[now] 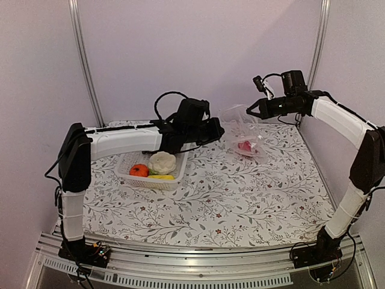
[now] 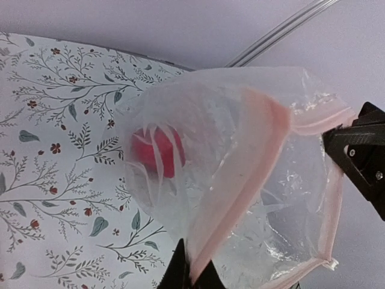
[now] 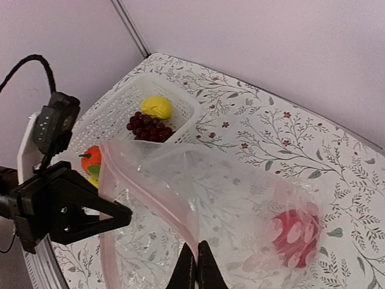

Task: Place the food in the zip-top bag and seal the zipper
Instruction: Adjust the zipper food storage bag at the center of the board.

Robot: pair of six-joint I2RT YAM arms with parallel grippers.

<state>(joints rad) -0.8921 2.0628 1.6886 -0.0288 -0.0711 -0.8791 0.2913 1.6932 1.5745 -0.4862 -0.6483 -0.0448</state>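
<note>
Both arms have the zip-top bag (image 3: 228,198) by its mouth. The left fingers (image 2: 194,272) are closed on the pale pink zipper (image 2: 237,185) at one side of the rim. The right fingers (image 3: 197,269) are pinched shut on the opposite side, so the opening hangs loosely between them.

The bag is at about 1 o'clock on the bench (image 1: 240,205), with the red pepper (image 3: 295,235) lying deep at its closed end. The white basket (image 1: 147,182) sits at about 9 o'clock and holds the orange tomato (image 1: 139,170), cauliflower (image 1: 162,162), corn (image 1: 161,177), lemon (image 3: 156,107) and grapes (image 3: 148,126).

Here is the trouble I'd watch for:
- **Slipping:** Each hold looks like a tip pinch on slick film. A tug from either arm could slide the rim free and let the mouth fold over.
- **Flattening:** If the arms draw too far apart, the strip goes taut and the opening flattens to a slit.
- **Sagging:** Both arms are occupied. Whichever one lets go to fetch from the basket leaves the mouth held on one side only, where it would likely sag.
- **Tipping:** Raising the closed end could roll the pepper back toward the mouth.
</note>
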